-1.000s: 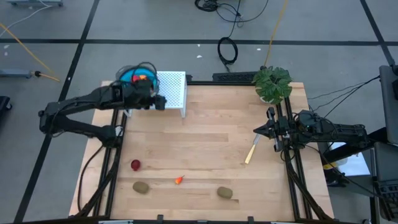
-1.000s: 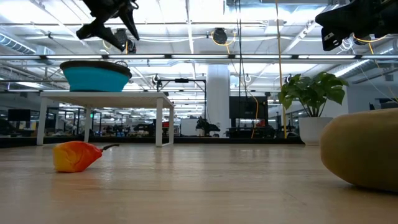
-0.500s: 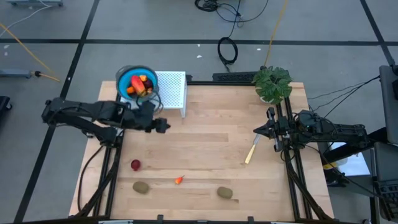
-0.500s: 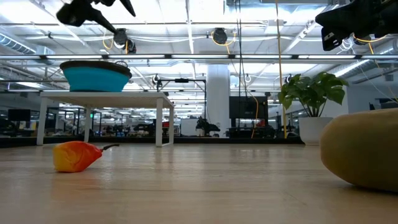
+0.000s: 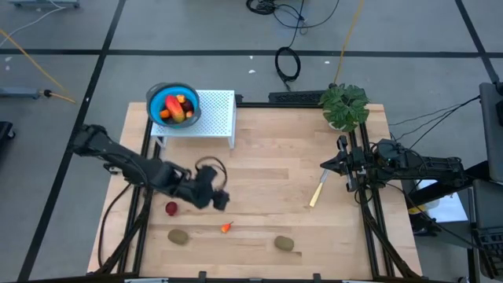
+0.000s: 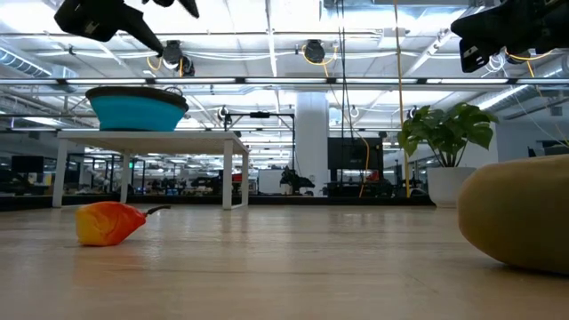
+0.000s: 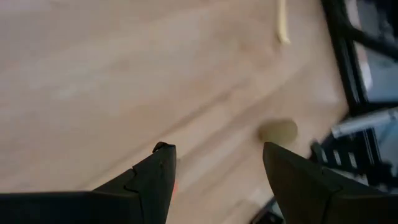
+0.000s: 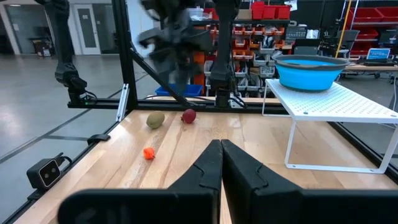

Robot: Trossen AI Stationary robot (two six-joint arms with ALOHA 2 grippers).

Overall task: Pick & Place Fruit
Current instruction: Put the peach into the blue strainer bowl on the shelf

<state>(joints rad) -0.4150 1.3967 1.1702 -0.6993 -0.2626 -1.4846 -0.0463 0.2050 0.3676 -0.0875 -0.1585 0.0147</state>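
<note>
The left pincer (image 5: 218, 198) hangs spread and empty above the surface (image 5: 275, 165), near the dark red ball (image 5: 170, 208) and orange-red bit (image 5: 226, 228). The right pincer (image 5: 325, 166) waits pressed together by the plant (image 5: 344, 105).

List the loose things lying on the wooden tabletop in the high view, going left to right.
Dark red ball → kiwi → small orange-red bit → second kiwi → pale yellow stick. The open left gripper hovers between the ball and the orange-red bit.

Workshop: red parts bins (image 8: 264, 10), concrete floor (image 8: 37, 87)
</note>
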